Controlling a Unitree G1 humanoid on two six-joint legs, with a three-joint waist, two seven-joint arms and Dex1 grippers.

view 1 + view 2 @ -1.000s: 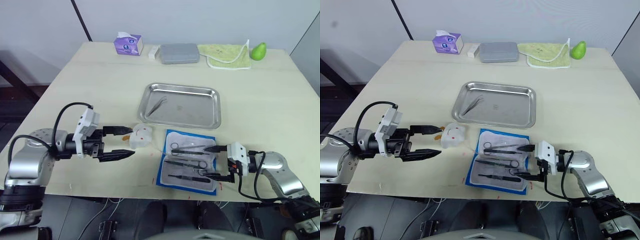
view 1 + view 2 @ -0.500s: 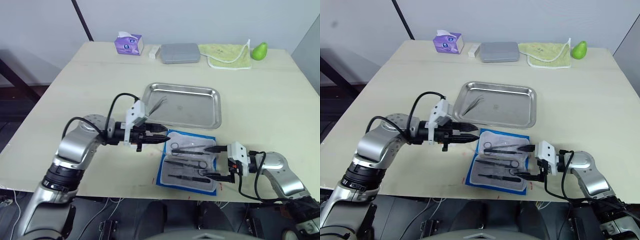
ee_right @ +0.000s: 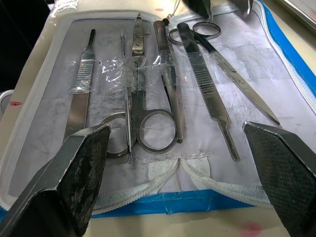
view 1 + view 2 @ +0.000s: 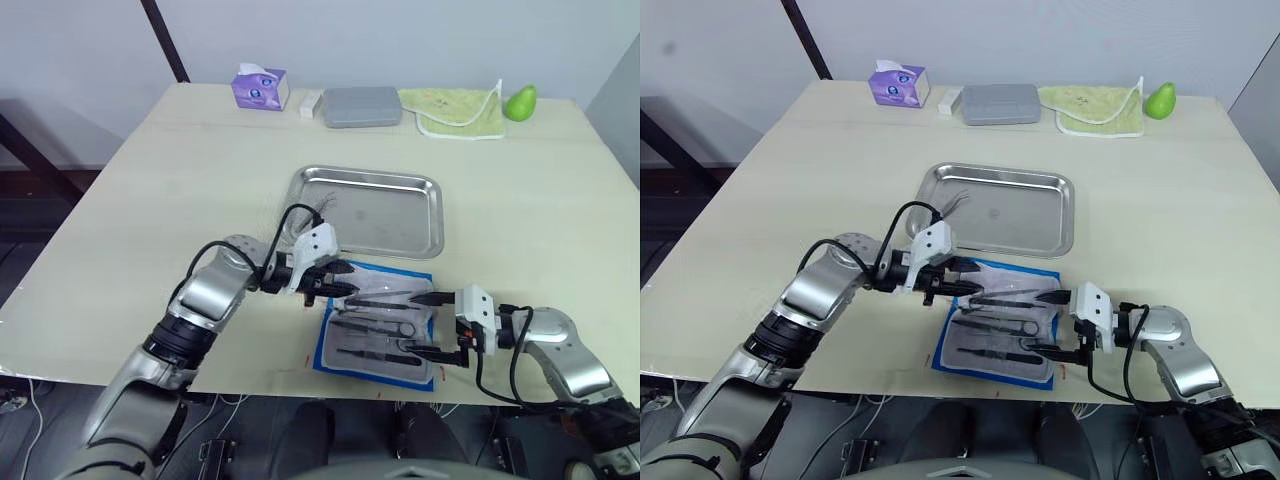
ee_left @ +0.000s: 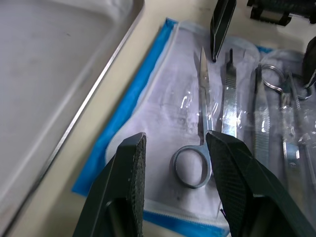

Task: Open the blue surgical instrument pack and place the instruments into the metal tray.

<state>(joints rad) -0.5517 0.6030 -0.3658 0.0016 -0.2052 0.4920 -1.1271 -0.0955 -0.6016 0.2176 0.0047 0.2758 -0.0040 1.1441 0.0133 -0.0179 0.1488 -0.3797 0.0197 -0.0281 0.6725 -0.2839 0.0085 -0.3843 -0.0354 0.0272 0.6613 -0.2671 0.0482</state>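
Blue surgical instrument pack (image 3: pixel 163 148) lies open, steel instruments (image 3: pixel 168 84) inside.

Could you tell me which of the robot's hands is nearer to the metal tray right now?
The left. The left hand hangs over the far edge of the opened blue pack, just beside the metal tray's near rim. The right hand is open at the pack's near right corner, farther from the tray.
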